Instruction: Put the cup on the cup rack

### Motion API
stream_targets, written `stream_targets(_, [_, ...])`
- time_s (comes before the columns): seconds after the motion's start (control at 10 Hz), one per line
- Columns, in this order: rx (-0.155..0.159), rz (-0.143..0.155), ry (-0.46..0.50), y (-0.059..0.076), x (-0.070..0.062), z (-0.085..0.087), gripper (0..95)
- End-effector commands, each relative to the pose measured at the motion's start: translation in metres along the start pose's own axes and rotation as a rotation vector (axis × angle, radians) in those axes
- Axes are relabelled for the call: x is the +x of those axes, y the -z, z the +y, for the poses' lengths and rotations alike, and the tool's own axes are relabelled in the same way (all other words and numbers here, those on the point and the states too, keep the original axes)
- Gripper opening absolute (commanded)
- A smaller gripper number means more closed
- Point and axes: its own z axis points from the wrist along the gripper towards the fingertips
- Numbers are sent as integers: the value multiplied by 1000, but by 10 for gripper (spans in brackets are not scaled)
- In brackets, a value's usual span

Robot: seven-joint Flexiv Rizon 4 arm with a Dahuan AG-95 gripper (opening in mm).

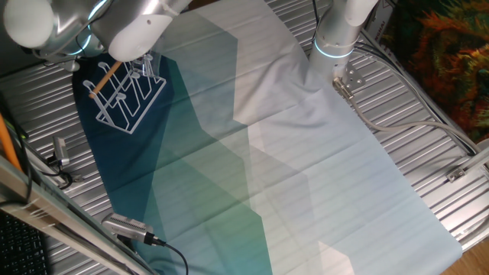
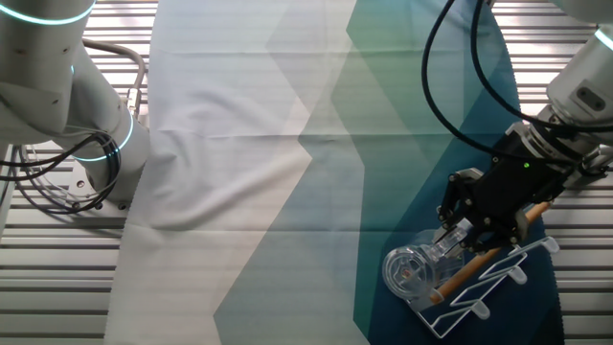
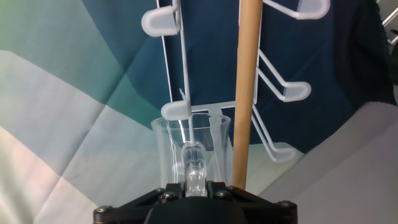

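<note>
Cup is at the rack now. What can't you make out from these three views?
- One fixed view: the cup is hidden behind the arm above the cup rack.
- Other fixed view: the gripper partly covers the cup; peg contact unclear.
- Hand view: fingertips cut off by the bottom edge; the cup's base unseen.

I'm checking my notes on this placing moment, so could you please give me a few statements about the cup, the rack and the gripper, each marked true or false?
1. The gripper holds the cup by its handle. True.
2. The cup stands upright on the cloth, well away from the cup rack. False: it is tipped on its side, right at one end of the rack.
3. The cup is opaque blue. False: it is clear, colourless glass.
4. A light wooden rod runs along the top of the rack. True.
5. The rack sits on the dark blue part of the cloth. True.
</note>
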Motion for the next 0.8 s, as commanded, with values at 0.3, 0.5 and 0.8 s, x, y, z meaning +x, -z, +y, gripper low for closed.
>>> stream_targets(0.3, [-2, -3, 3, -7, -2, 0, 0])
stream_targets(0.5, [-3, -4, 8, -7, -2, 0, 0])
stream_targets(0.8, [-7, -7, 14, -8, -2, 0, 190])
